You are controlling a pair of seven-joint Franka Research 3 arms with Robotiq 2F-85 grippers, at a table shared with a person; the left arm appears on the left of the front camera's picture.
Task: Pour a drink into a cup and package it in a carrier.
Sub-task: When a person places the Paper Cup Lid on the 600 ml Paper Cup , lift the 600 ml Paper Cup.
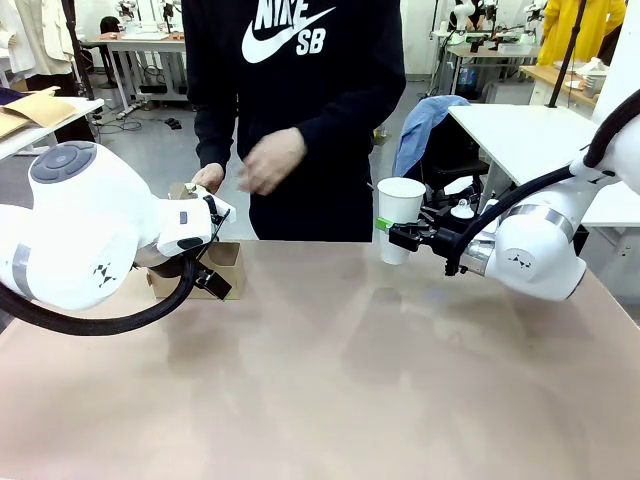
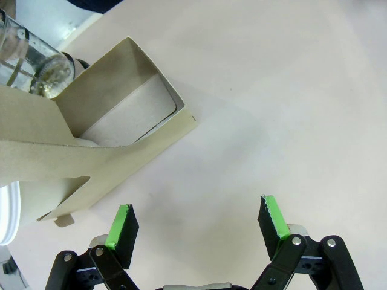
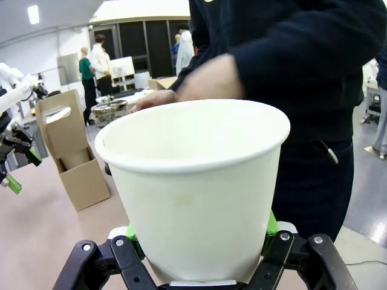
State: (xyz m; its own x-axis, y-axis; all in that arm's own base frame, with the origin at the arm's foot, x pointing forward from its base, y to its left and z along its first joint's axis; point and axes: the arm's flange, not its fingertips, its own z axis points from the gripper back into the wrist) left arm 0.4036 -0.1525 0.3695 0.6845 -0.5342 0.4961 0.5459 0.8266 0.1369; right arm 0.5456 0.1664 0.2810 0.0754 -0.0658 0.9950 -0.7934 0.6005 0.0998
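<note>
Cup [image 1: 401,200], upright with its mouth up, is clamped in the right gripper [image 1: 398,234] at the far right of the table [image 1: 350,380], well apart from the carrier [image 1: 222,262] just beside the left gripper [image 2: 198,220], whose jaws stand wide apart.

Bright, even overhead light fills the room. In the front view the table [image 1: 330,400] carries only soft, pale shadows beneath the arms at left and right, with a faint sheen. The person's hand [image 1: 272,160] is smeared by motion blur. In the left wrist view the tabletop washes out almost to white, and the glass carafe [image 2: 30,60] glints. In the right wrist view a ceiling light [image 3: 33,13] glows far left. The near cup [image 3: 199,181] bulges with wide-angle distortion, and the background is soft.
</note>
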